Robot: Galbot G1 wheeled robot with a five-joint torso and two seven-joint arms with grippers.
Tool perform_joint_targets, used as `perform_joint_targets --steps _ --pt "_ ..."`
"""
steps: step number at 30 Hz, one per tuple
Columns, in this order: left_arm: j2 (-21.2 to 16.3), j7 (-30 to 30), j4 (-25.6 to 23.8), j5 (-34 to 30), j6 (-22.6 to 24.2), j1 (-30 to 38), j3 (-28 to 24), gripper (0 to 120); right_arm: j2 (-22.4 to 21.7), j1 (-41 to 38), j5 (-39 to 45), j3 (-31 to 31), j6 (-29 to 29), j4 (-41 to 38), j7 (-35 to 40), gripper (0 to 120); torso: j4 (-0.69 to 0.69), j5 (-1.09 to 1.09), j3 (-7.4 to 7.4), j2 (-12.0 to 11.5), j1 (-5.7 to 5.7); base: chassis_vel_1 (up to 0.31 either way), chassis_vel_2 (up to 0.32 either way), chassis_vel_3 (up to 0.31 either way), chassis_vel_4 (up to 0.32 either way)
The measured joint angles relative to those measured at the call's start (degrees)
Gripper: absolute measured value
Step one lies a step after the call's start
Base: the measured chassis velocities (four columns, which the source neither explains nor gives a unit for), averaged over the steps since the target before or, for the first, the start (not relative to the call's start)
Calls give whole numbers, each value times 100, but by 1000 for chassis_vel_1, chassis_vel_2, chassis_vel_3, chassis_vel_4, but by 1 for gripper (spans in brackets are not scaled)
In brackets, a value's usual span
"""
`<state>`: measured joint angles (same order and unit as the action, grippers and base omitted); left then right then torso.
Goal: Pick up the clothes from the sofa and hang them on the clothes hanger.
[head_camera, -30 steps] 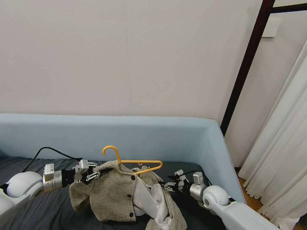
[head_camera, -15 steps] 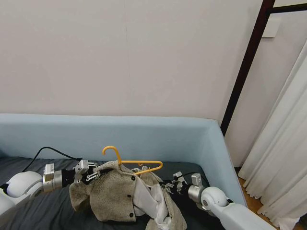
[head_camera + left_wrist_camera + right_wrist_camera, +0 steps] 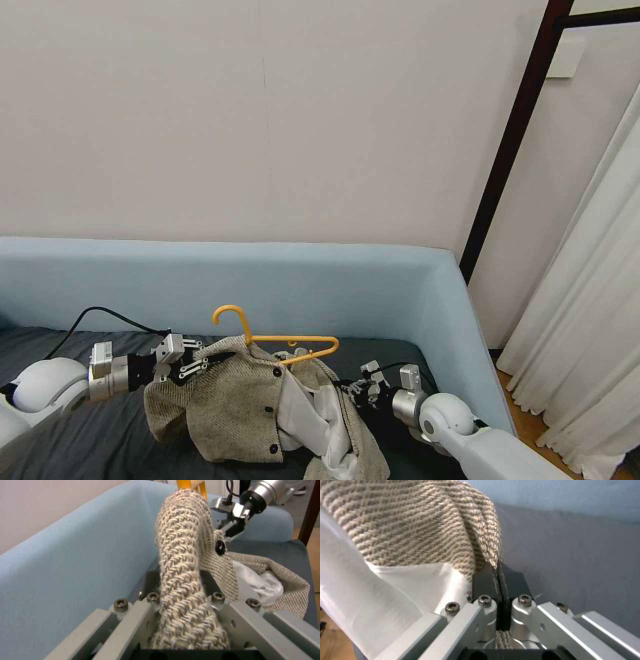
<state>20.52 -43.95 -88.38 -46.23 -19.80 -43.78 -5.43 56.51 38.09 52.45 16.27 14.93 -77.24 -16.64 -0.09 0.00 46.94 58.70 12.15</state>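
Beige cardigan (image 3: 240, 405) on orange hanger (image 3: 290, 348) lies on sofa (image 3: 300, 285), long axis 9-to-3 between both claws. left gripper (image 3: 192, 364) clenched on its 9 o'clock shoulder; right gripper (image 3: 352, 388) pinches the 3 o'clock edge. Dark pole (image 3: 510, 140), likely the rack, at 2 o'clock, nearer the right arm.

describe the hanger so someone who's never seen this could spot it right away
Find the pale blue sofa against the wall; on its dark seat lies a beige knit cardigan, gripped by the left gripper and right gripper at either side. The hanger pokes out of its collar: thin, orange, with a curved hook, the only bright thing there.
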Motion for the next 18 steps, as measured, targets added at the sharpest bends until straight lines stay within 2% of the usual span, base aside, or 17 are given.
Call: perform_joint_targets --steps 9,18 --pt "-129 -178 39 163 -123 -4 168 8 -213 -32 680 -678 34 -369 435 0 -1 0 0 0 0 0 0 0 0" --pt "-208 -280 45 385 -189 -36 273 8 -537 -14 1045 -1008 111 -704 603 0 -1 0 0 0 0 0 0 0 0"
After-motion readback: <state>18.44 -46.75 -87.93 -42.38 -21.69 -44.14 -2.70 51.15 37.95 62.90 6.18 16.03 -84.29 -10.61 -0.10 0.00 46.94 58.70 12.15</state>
